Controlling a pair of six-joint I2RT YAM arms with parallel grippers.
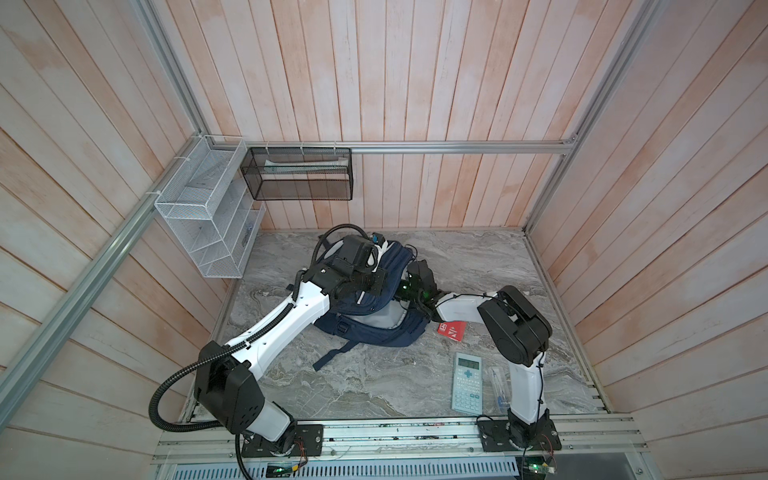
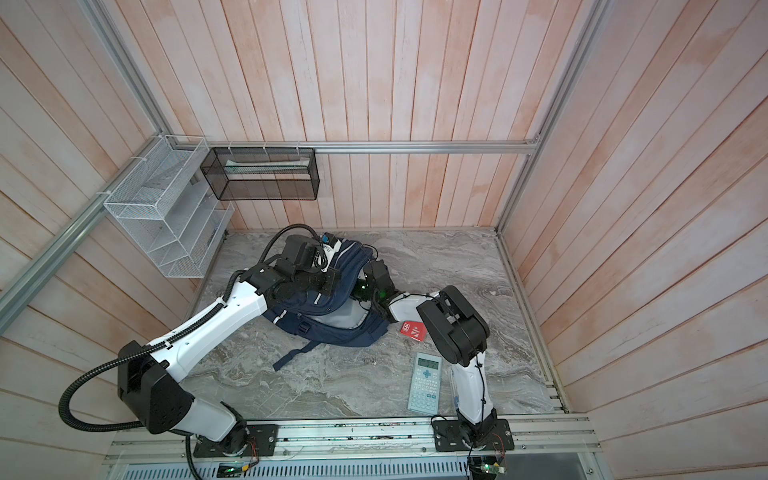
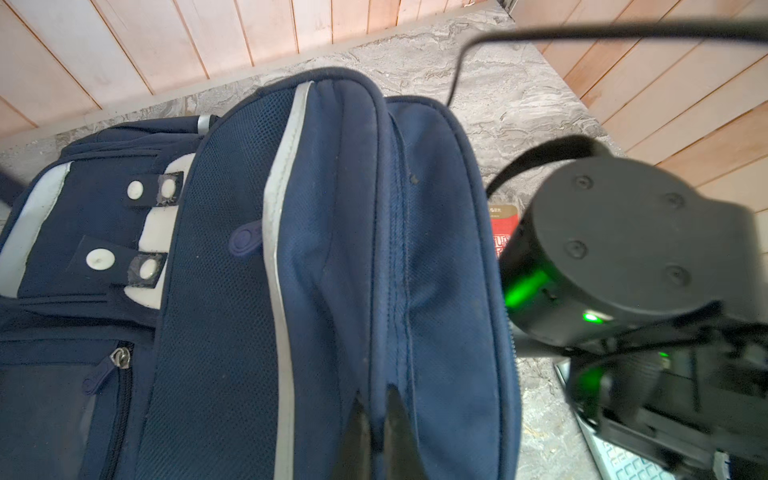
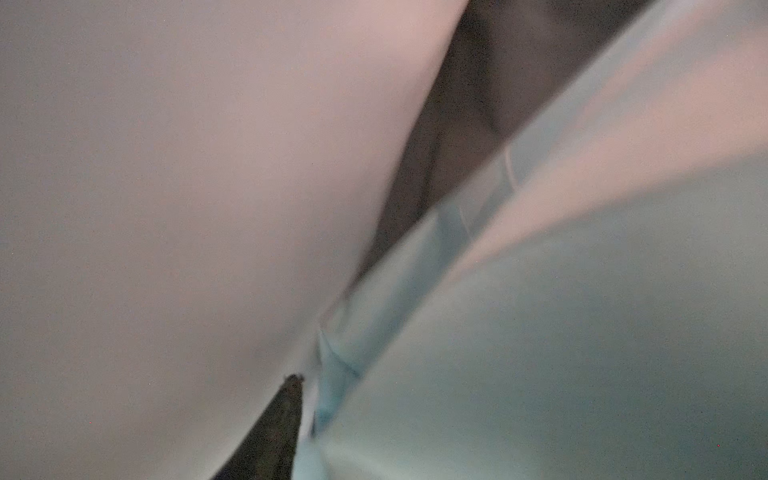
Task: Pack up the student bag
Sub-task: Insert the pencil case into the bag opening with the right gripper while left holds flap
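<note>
The student bag (image 1: 370, 334) is slumped on the table, rear of the middle, and is met by jaws from both sides. On its left, a fold of navy fabric at an upper seam is pinched between the two dark fingers (image 3: 358, 432) of the left jaws, which are closed tight on it. On its right, the right jaws are pushed in at the bag's pale-lined opening and are hidden there in both top views. In the right wrist view only blurred pale surfaces and one dark finger (image 4: 274, 432) are shown, so how wide those jaws stand cannot be told.

The table (image 1: 365, 390) is grey and marbled and is enclosed by pale wooden plank walls. A white wire rack (image 1: 208, 212) is hung on the left wall and a black mesh basket (image 1: 299, 174) on the back wall. Just right of the bag a red box (image 1: 451, 331) is laid. Nearer the front, a pale blue calculator (image 1: 467, 388) is set beside a clear pen pack (image 1: 497, 380).

The left arm (image 1: 286, 320) is stretched diagonally from the front rail, its wrist bent over the bag. The right arm (image 1: 515, 324) is folded at a high elbow, its forearm pointed left toward the bag.
</note>
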